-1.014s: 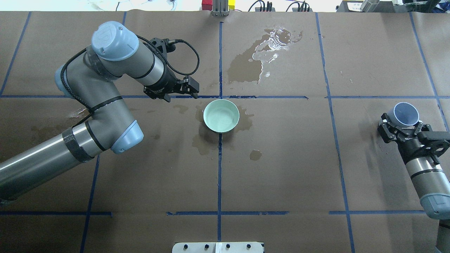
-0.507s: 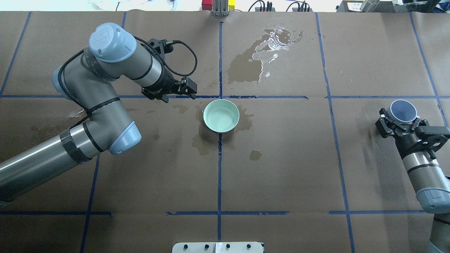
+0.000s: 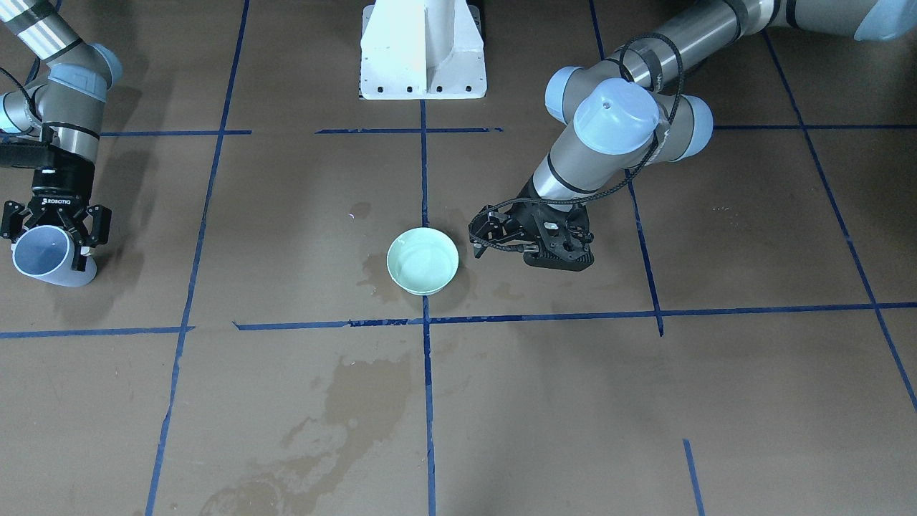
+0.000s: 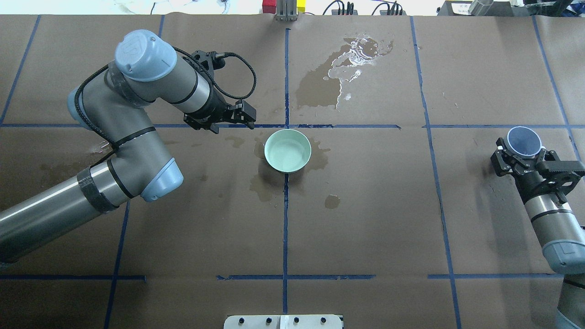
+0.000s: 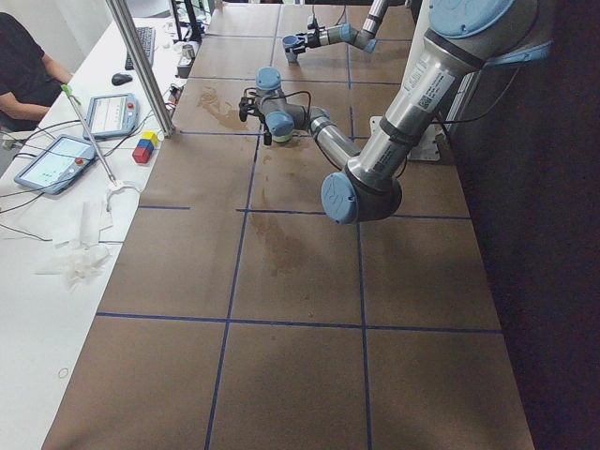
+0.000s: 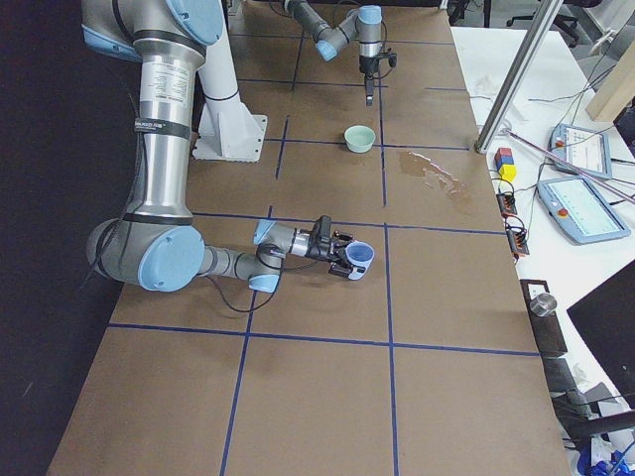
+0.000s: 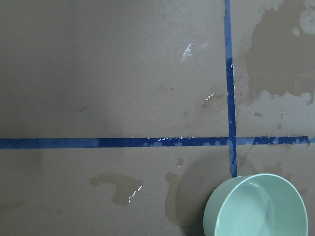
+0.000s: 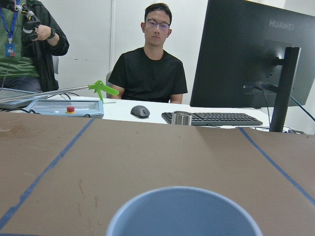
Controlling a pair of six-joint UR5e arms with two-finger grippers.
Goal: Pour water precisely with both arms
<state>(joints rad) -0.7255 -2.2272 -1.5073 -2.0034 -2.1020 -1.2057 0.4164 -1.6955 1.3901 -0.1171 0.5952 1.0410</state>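
A mint green bowl [image 4: 287,150] stands at the table's middle, with clear water glistening in it in the left wrist view [image 7: 261,209]; it also shows in the front view [image 3: 423,261]. My left gripper [image 4: 249,117] hovers just left of and behind the bowl [image 3: 481,233], open and empty. My right gripper [image 4: 523,150] is shut on a pale blue cup [image 4: 524,141] at the table's right side, held upright and low over the table [image 3: 44,254]. The cup's rim fills the bottom of the right wrist view [image 8: 184,211]. I cannot see what the cup holds.
A wet puddle [image 4: 338,77] lies behind the bowl and damp stains [image 4: 269,185] surround it. The white pedestal [image 3: 423,50] stands at the robot's side. Beyond the far edge are a seated operator [image 8: 150,69], a monitor [image 8: 251,54], tablets [image 5: 52,159] and a metal cup [image 8: 181,118].
My right gripper has closed on the blue cup and shifted it slightly back. My left arm has hardly moved.
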